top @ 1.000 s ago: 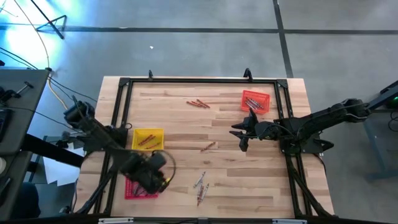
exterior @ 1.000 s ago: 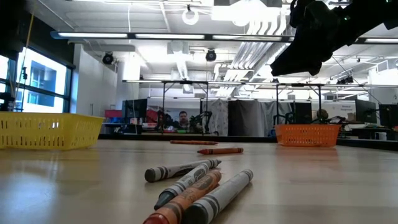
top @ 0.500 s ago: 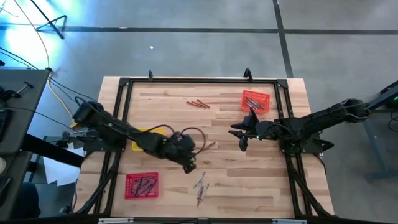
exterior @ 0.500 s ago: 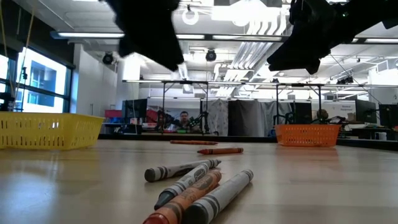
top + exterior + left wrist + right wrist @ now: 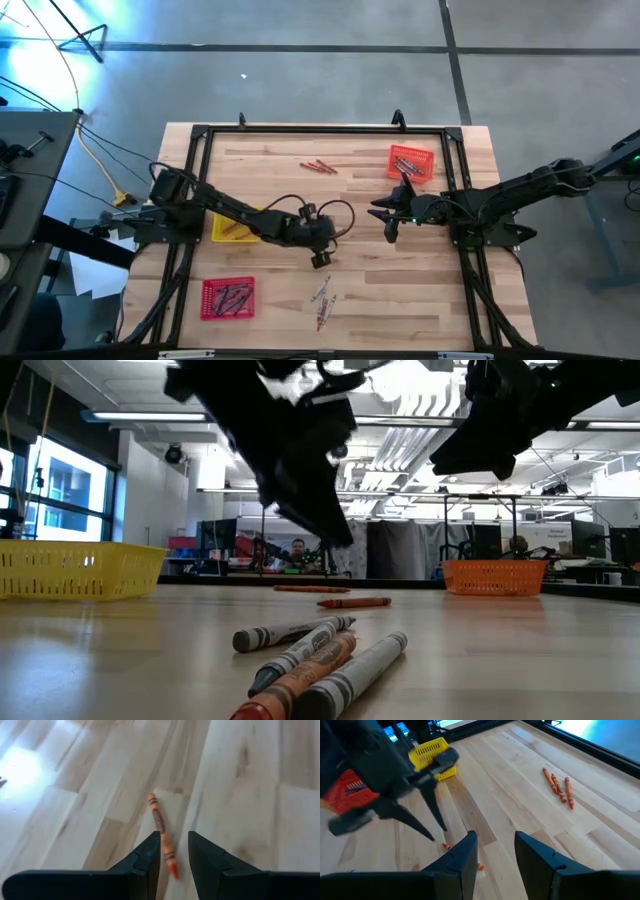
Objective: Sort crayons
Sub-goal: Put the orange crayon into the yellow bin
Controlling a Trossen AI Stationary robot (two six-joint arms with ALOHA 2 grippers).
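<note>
The left pincer (image 5: 174, 851), fingers spread, hovers over a thin orange wax crayon (image 5: 161, 834) lying on the pale wooden counter (image 5: 400, 300) mid-counter. The right pincer (image 5: 493, 851), also spread and empty, waits beside the orange plastic tray (image 5: 411, 162).

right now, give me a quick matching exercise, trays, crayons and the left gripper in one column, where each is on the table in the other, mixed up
Things:
1. yellow tray
2. orange tray
3. red tray
4. left gripper

Places:
a. near edge, left side
b. mid-table, over a single orange crayon
c. far right corner
d. left side, under the left arm

Pairs: 1-d, 2-c, 3-a, 4-b
</note>
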